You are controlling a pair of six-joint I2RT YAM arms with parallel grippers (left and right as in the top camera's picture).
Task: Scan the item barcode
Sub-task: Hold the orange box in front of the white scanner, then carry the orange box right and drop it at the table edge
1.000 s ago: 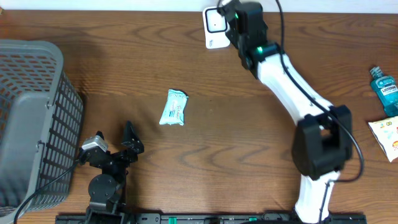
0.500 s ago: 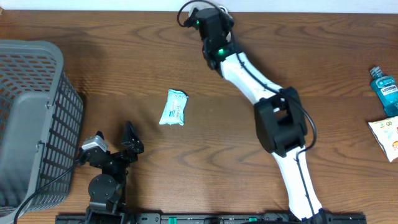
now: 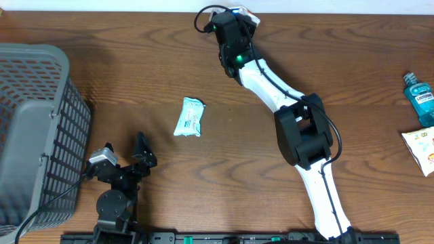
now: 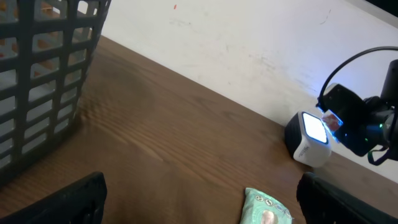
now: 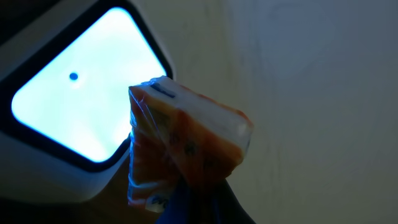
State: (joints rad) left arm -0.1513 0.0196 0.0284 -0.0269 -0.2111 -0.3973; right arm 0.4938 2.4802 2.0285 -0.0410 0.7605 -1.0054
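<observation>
Where the right tool (image 5: 196,196) closes on its lower end, the packet (image 5: 186,149) shows as a small, flat pack in clear, crinkled film, printed orange and white, with a dark mark near its top edge. It stands nearly upright in the right wrist view, its top corner overlapping the lit window of the scanner (image 5: 81,112), a white box with a rounded dark frame and one blue dot on the glowing panel. Whether packet and window touch cannot be told. From the left wrist view the scanner (image 4: 309,138) sits on the surface (image 3: 203,176) at its far edge, against the pale wall, with the dark head of the right arm just beside its bright face. Overhead, the right arm (image 3: 298,129) reaches from the near edge diagonally to the far edge, elbow bent, wrist over the scanner. The left tool (image 4: 202,180) is held raised at the near left, fingers spread wide and holding nothing, beside the grey basket (image 3: 27,135). A pale green wipes pack (image 3: 189,116) lies ahead of it. A mouthwash bottle (image 3: 419,95) and a snack bag (image 3: 420,149) lie at the right edge.
</observation>
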